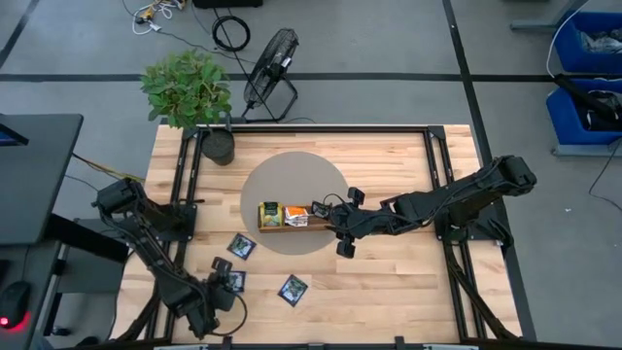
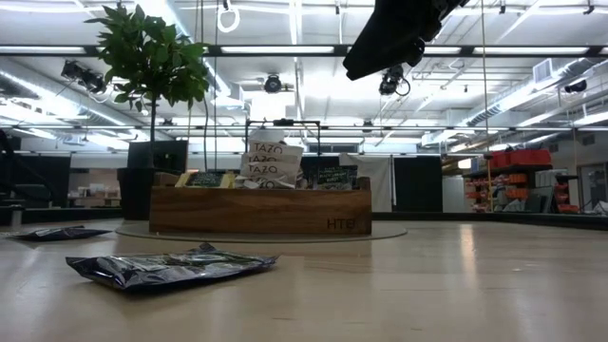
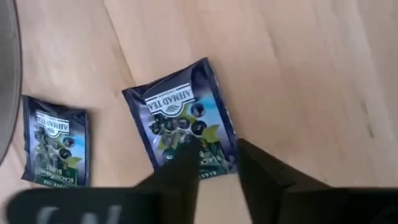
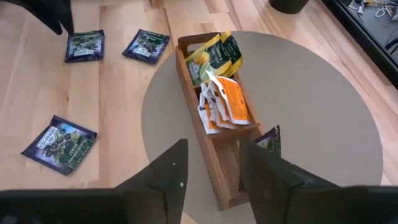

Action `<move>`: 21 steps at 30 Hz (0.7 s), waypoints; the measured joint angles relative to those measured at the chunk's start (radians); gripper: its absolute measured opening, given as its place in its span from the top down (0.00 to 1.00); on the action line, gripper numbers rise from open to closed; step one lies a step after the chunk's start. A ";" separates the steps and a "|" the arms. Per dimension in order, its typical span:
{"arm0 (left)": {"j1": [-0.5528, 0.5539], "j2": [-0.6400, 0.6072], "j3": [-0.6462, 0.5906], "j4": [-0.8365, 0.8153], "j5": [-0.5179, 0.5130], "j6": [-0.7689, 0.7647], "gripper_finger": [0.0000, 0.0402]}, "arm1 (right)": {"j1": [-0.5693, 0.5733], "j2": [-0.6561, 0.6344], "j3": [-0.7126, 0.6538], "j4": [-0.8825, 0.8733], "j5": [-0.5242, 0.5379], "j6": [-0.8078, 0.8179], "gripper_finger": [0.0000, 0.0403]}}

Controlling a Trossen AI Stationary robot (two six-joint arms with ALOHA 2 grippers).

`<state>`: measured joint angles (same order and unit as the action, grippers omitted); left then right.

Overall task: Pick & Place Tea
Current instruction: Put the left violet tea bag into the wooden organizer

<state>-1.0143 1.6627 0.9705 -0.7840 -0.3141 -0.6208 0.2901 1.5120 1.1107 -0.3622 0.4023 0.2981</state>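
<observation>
Pincer (image 3: 214,163) of the left arm hangs spread apart just above a navy sachet (image 3: 181,121) on the bare wooden surface (image 3: 298,74), its 2 fingers either side of the packet's near edge and gripping nothing. A second navy sachet (image 3: 55,140) lies flat close by, and the high view shows a third navy sachet (image 1: 293,288) a little apart toward the middle of the surface.

The right arm's pincer (image 4: 211,171) is also spread and empty, hovering over one end of the wooden tray (image 4: 217,163), which sits on a round grey mat (image 4: 323,124). Inside the tray, yellow-green sachets (image 4: 214,56) fill one end and orange-and-white sachets (image 4: 225,106) stand next to them; 1 dark sachet (image 4: 268,142) stands in the compartment past them.

These packets look very light, thin and crinkly, probably foil-lined, so they should bend easily and may slide on smooth wood when nudged. Lying flat, they offer little to pinch from above. My guess is the best hold is across an edge or corner, pressing 1 finger down so the foil buckles up into the gap, then closing gently; too hard a push could skate the packet away. Carried by a corner, it will likely droop, so it should be lowered well into the tray before release.
</observation>
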 joint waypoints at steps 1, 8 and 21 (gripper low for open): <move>0.003 0.000 -0.006 0.007 0.000 -0.008 0.68 | 0.000 0.000 0.000 0.000 0.000 0.000 0.63; 0.037 -0.001 -0.035 0.001 0.001 -0.049 0.38 | 0.000 0.000 0.000 0.000 -0.002 0.000 0.63; 0.074 -0.009 -0.108 0.076 0.105 -0.048 0.20 | 0.000 0.000 0.000 0.001 -0.003 -0.004 0.63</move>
<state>-0.9407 1.6539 0.8623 -0.7084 -0.2089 -0.6687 0.2901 1.5116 1.1107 -0.3611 0.3996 0.2945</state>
